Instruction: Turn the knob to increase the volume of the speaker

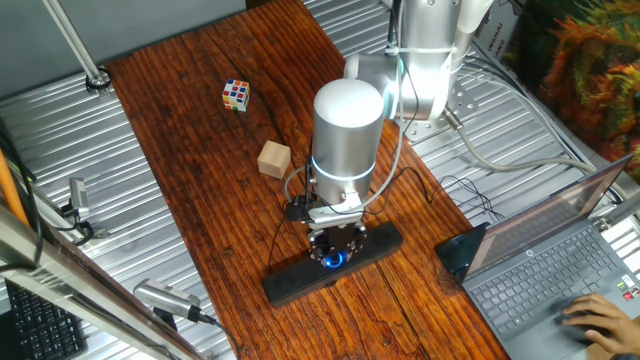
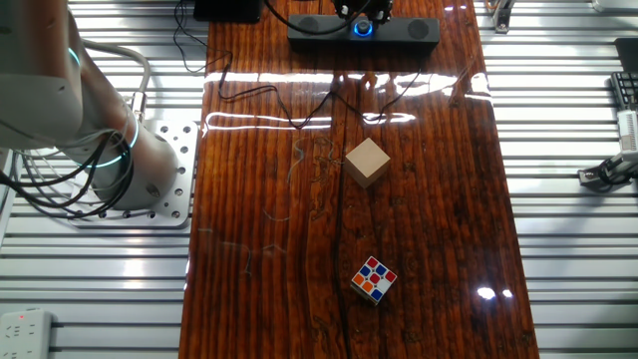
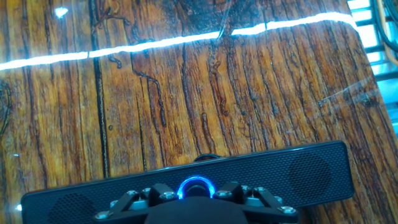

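The speaker (image 1: 290, 283) is a long black bar lying near the end of the wooden table, also seen in the other fixed view (image 2: 414, 30) and across the bottom of the hand view (image 3: 298, 168). Its knob (image 1: 333, 260) glows blue at the bar's centre (image 2: 362, 28) (image 3: 194, 185). My gripper (image 1: 333, 248) points straight down onto the knob, with its fingers (image 3: 163, 191) pressed in on either side of the blue ring. The hand's body hides the lower half of the knob in the hand view.
A wooden cube (image 1: 273, 159) (image 2: 367, 162) and a Rubik's cube (image 1: 236, 94) (image 2: 374, 280) lie farther along the table. A thin black cable (image 2: 299, 120) trails from the speaker. An open laptop (image 1: 550, 270) with a person's hand (image 1: 600, 318) stands beside the table's edge.
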You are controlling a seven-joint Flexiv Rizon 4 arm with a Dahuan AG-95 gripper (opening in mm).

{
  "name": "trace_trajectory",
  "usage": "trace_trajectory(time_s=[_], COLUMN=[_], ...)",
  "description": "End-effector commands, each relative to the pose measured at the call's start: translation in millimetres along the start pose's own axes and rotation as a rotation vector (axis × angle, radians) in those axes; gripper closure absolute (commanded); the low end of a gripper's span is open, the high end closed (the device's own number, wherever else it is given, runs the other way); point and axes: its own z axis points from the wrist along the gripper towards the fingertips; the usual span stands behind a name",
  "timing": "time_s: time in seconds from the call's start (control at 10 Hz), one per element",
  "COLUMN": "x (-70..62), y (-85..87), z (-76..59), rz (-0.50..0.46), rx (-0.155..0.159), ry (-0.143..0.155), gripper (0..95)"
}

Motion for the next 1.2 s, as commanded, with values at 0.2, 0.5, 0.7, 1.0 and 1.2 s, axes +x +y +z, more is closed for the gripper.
trace_trajectory(time_s=[0.2,0.5,0.7,1.0,1.2], x=[0.3,0.3,0.3,0.3,0.4], y=[0.0,0.0,0.1,0.1,0.1], z=[-0.1,0.0,0.1,0.2,0.3], rz=[0.005,0.014,0.017,0.027,0.034], rx=[0.002,0.003,0.004,0.002,0.004], ry=[0.004,0.019,0.023,0.034,0.040], gripper=[57.0,57.0,57.0,57.0,57.0])
